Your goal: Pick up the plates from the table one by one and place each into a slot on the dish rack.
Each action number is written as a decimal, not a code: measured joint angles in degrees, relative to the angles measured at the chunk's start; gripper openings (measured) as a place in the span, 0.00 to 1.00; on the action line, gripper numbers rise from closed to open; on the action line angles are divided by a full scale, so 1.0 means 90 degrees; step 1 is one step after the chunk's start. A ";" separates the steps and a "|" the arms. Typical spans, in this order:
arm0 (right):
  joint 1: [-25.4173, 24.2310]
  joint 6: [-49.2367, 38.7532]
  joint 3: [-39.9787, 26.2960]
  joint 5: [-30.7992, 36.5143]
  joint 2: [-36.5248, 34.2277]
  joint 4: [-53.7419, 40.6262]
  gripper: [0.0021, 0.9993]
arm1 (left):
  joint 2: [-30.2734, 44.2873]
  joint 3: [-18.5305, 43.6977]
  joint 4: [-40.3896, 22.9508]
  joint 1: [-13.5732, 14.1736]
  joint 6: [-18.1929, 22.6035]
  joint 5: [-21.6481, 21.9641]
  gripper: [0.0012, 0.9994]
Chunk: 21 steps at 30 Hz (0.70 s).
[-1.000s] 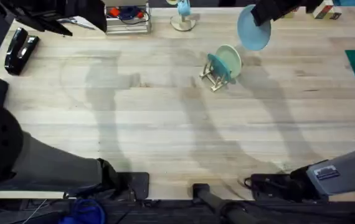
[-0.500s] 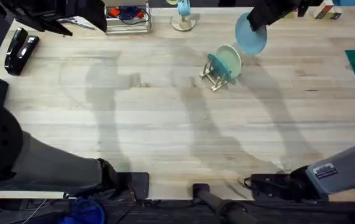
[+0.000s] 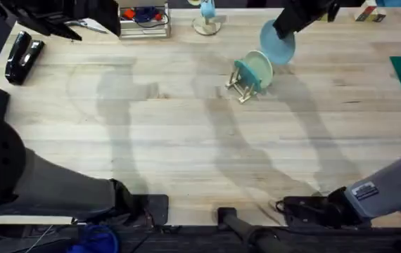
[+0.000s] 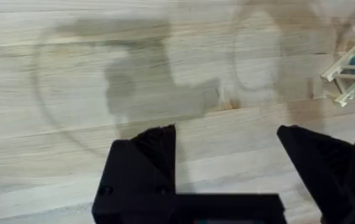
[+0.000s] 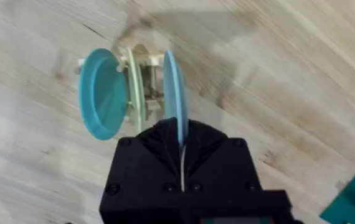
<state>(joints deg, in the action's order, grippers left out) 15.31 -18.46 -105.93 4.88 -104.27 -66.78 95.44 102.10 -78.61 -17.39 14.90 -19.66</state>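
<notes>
Right hand [image 5: 182, 134] pinches thin light blue plate [image 5: 172, 87] edge-on by its rim, above the rack [image 5: 141, 84]; looks stiff, light, slippery. Left hand [image 4: 227, 162] spread over tabletop [image 4: 71, 62].

No legible text, brand, number or sign found on any surface. Small white label [image 3: 364, 191] noted on the grey casing of the right arm in the overhead view, print too small to make out. Nothing printed on the plates, the dish rack [image 3: 241, 86] or the table [image 3: 186, 133].
</notes>
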 joint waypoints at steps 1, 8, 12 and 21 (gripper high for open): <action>0.0000 -0.0027 0.0000 -0.0048 -0.0002 0.0020 0.03 | 0.0000 0.0000 0.0002 0.0000 0.0002 0.0000 0.99; 0.0000 -0.0125 0.0000 -0.0183 -0.0009 0.0041 0.03 | -0.0001 0.0000 0.0001 0.0000 0.0001 0.0000 0.99; -0.0002 -0.0145 0.0000 -0.0196 -0.0106 0.0044 0.03 | 0.0000 0.0000 0.0000 0.0000 0.0000 0.0000 0.99; -0.0012 -0.0146 0.0000 -0.0240 -0.0267 0.0044 0.03 | 0.0000 0.0000 0.0000 0.0000 0.0002 0.0000 1.00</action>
<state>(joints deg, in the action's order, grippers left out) 15.20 -19.77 -105.93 2.71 -106.67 -66.39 95.44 102.10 -78.61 -17.39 14.92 -19.66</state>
